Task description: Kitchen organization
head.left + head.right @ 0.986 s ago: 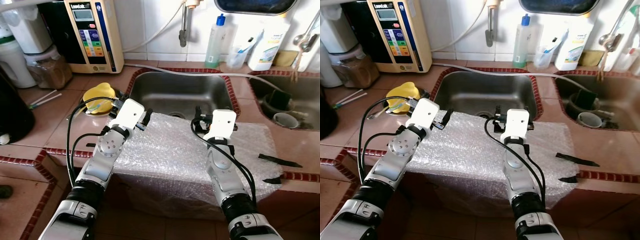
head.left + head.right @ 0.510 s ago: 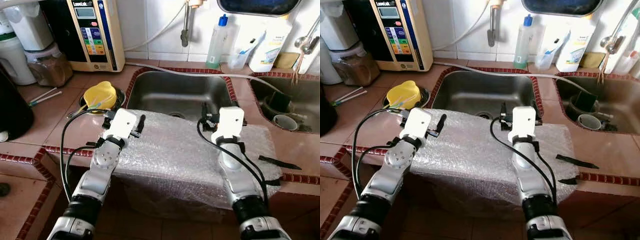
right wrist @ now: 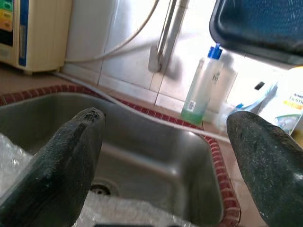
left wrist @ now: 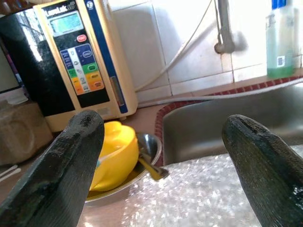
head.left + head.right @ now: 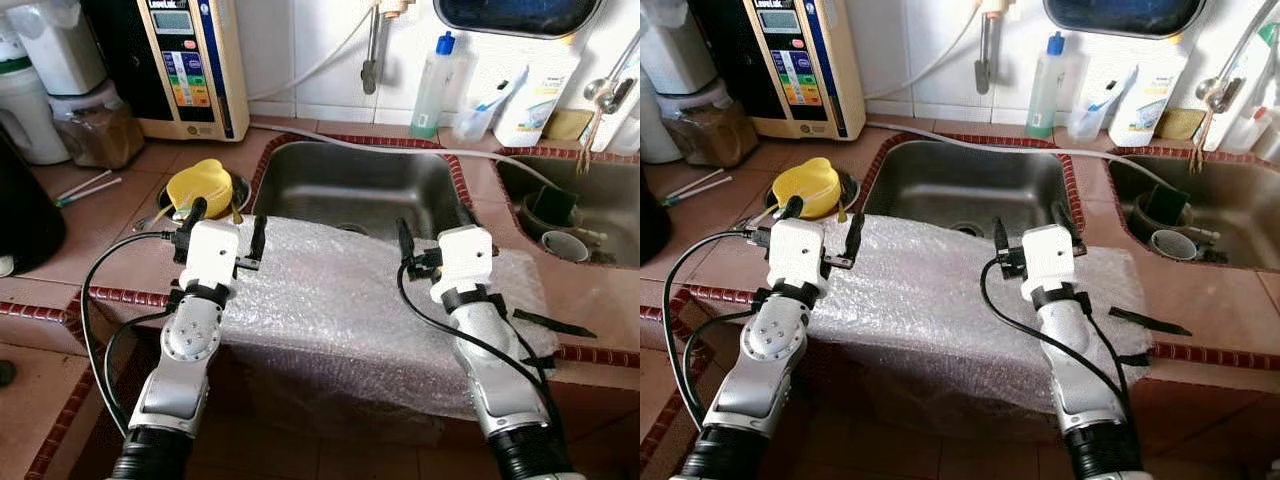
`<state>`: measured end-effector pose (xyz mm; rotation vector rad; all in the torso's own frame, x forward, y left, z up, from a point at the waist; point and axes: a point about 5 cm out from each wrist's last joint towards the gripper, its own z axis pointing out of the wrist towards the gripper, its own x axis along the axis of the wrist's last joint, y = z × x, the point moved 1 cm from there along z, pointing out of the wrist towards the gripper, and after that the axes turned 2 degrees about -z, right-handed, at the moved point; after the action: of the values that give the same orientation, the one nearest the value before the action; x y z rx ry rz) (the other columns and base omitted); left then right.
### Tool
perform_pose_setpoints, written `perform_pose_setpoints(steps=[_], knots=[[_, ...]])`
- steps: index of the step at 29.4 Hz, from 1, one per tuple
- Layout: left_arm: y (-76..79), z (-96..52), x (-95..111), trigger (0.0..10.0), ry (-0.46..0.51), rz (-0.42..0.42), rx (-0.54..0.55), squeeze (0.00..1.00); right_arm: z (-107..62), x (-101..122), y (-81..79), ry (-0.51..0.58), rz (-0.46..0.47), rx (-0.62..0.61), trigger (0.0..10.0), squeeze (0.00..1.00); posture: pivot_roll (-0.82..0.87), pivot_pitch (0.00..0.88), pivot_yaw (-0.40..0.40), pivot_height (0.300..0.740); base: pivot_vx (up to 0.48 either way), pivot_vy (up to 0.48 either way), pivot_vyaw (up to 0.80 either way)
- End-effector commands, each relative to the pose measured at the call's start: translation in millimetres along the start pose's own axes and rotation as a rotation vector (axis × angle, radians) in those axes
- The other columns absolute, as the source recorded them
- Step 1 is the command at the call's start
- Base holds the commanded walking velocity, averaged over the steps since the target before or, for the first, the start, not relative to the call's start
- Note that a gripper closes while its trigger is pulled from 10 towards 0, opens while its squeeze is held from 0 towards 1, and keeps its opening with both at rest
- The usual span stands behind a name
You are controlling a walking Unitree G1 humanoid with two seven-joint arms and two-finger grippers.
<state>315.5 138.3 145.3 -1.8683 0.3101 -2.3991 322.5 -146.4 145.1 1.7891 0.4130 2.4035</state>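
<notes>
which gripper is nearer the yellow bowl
Left. The left gripper hovers right beside the yellow bowl, while the right gripper is across the bubble wrap, by the sink.

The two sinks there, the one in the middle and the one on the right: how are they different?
The middle sink looks bare inside, while the right sink holds dishes, among them a white cup. A sheet of bubble wrap overhangs the middle sink's front edge; the right sink has none over it. The middle sink shows whole; the right sink is cut off by the picture's edge. Both are steel basins rimmed with red tile.
</notes>
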Motion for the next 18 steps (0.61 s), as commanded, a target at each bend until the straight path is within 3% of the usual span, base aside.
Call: perform_pose_setpoints(steps=[1, 10, 18], knots=[[4.7, -0.6, 3.9, 10.0, 0.013, -0.010, -0.007, 0.00, -1.6, 2.0, 0.0, -0.005, -0.002, 0.009, 10.0, 0.00, 0.07, 0.000, -0.005, 0.740, 0.000, 0.000, 0.00], [6.1, 1.1, 5.8, 10.0, 0.008, -0.034, -0.027, 0.00, -1.1, 4.4, -6.1, -0.010, 0.011, 0.016, 10.0, 0.00, 0.07, 0.000, -0.009, 0.740, 0.000, 0.000, 0.00], [7.3, -0.8, 22.2, 10.0, 0.064, -0.074, -0.060, 0.00, -0.4, 27.3, 0.8, 0.056, -0.014, -0.007, 10.0, 0.00, 0.06, 0.000, -0.009, 0.740, 0.000, 0.000, 0.00]])
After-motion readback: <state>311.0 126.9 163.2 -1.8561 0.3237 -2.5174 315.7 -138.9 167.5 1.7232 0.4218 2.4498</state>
